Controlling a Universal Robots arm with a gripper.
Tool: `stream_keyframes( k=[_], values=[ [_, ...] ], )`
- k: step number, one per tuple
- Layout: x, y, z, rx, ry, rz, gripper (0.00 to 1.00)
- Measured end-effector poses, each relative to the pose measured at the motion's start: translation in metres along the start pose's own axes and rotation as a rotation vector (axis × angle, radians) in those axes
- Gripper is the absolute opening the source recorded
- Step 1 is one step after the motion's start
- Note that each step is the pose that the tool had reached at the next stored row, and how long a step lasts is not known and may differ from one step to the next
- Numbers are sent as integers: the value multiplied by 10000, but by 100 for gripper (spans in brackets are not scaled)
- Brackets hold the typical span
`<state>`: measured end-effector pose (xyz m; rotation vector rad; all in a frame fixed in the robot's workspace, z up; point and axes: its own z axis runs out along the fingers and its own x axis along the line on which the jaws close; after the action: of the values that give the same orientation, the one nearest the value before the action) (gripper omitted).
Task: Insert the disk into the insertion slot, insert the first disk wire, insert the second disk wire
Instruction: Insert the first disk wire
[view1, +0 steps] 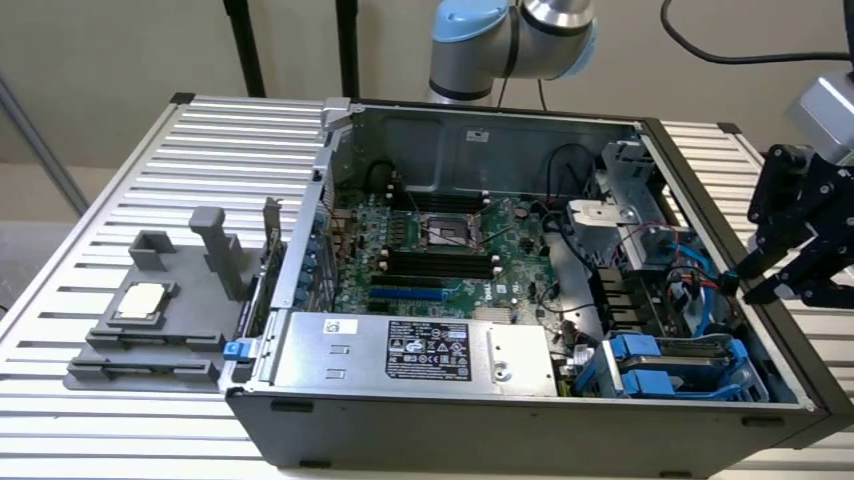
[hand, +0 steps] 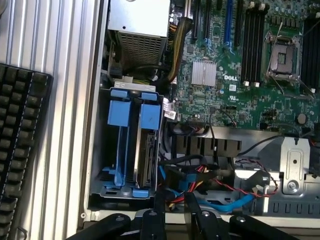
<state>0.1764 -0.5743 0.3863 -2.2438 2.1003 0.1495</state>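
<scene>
Fixture (view1: 160, 320): grey, set on the slatted table (view1: 120, 430) at the exterior view's left; a small square chip (view1: 142, 300) is laid on it.
Computer case (view1: 534, 430): side panel off, placed mid-table.
Power supply (view1: 414, 350): silver box with a black label, seen along the case edge nearest the camera.
Motherboard (view1: 441, 250): green, seen behind the power supply.
Insertion slot (view1: 687, 365): dark grey cage with blue rails, found in the case corner toward the exterior view's right.
Disk (hand: 146, 160): seen edge-on, seated in the cage bay on the motherboard side, under a blue tab; a blue frame is seen in the neighbouring bay.
Wires (hand: 220, 202): blue and red, bundled just beside the cage; whether any is plugged in cannot be told.
Gripper (view1: 750, 287): black, hung over the case wall at the exterior view's right, near the cage; fingers (hand: 197, 215) parted about a third, a small black thing clamped, disk not touched.
</scene>
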Motion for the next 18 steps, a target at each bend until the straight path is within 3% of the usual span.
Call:
stream_keyframes(
  k=[12, 18],
  values=[
    [-5, 154, 169, -49, 78, -384, 30],
    [-56, 160, 282, -71, 114, -570, 30]
  ],
)
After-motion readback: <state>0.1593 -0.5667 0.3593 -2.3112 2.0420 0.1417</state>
